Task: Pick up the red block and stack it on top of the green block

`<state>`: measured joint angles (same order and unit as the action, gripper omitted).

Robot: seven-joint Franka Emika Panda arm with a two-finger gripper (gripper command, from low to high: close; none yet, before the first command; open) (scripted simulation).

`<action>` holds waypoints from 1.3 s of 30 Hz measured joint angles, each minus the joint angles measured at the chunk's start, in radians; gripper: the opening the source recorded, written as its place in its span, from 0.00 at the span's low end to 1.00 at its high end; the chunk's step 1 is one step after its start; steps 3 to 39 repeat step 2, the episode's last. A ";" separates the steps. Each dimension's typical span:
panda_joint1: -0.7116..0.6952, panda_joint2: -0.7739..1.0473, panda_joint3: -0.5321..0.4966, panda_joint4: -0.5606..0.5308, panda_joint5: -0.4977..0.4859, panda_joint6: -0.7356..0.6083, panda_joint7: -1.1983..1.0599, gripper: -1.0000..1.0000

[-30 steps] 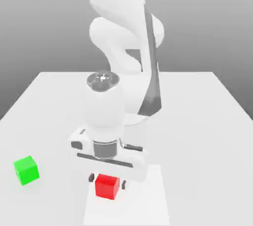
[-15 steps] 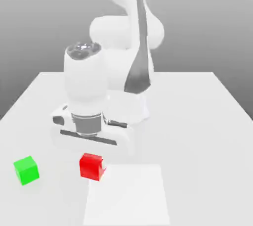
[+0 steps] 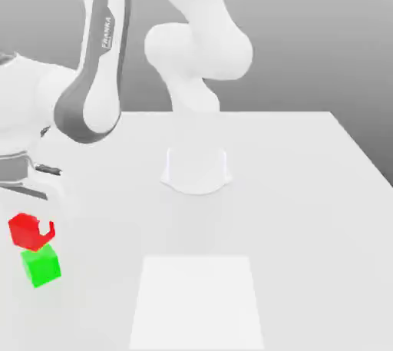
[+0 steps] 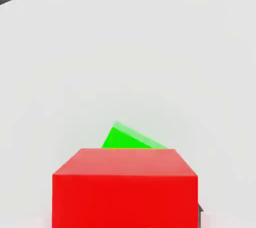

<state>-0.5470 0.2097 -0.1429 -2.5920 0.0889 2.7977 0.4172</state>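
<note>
- Red block (image 3: pixel 29 230) is pinched between the fingers (image 3: pixel 34 231) at the left edge of the frame, hanging just above the green block (image 3: pixel 41 265) on the white counter (image 3: pixel 292 188).
- From the hand view, red (image 4: pixel 125 187) covers most of green (image 4: pixel 131 139), but green looks turned relative to it.
- Risk imo: the corners aren't lined up, so letting go now could leave red sitting crooked or sliding off.
- Coming down too hard could also shove green sideways.
</note>
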 joint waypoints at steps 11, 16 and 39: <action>0.000 0.000 0.000 0.000 0.000 0.000 0.000 1.00; 0.000 0.000 0.000 0.000 0.000 0.000 0.000 1.00; 0.000 0.000 0.000 0.000 0.000 0.000 0.000 1.00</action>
